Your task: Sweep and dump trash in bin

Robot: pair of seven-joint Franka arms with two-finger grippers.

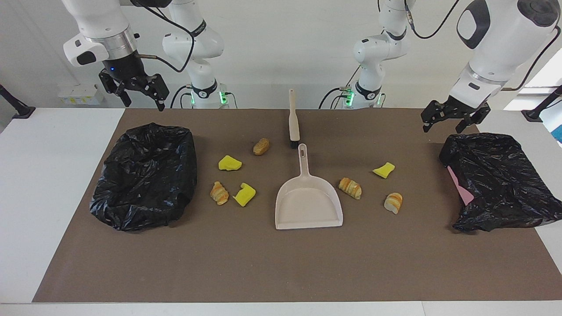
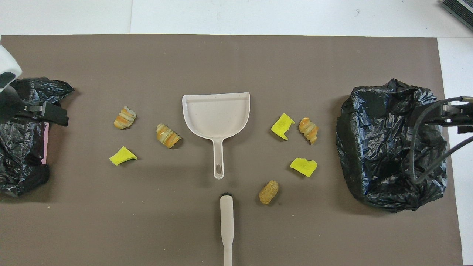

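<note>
At mat centre: dustpan (image 1: pixel 308 202), brush (image 1: pixel 293 121) at its 12 o'clock toward the robots. Trash (image 1: pixel 350 188) scattered at 3 & 9 o'clock. L gripper (image 1: pixel 449 119) & R gripper (image 1: pixel 137 92) up in air, both released, empty, by the black bags (image 1: pixel 145 175).

We see a robotics lab, not a home. Two white robot arms (image 1: pixel 491 48) are mounted at the edge of a white table (image 1: pixel 48 175), with cables hanging from them and green lights at their bases. A brown mat (image 1: pixel 281 263) covers the table, and the wall (image 1: pixel 281 44) is plain white.
</note>
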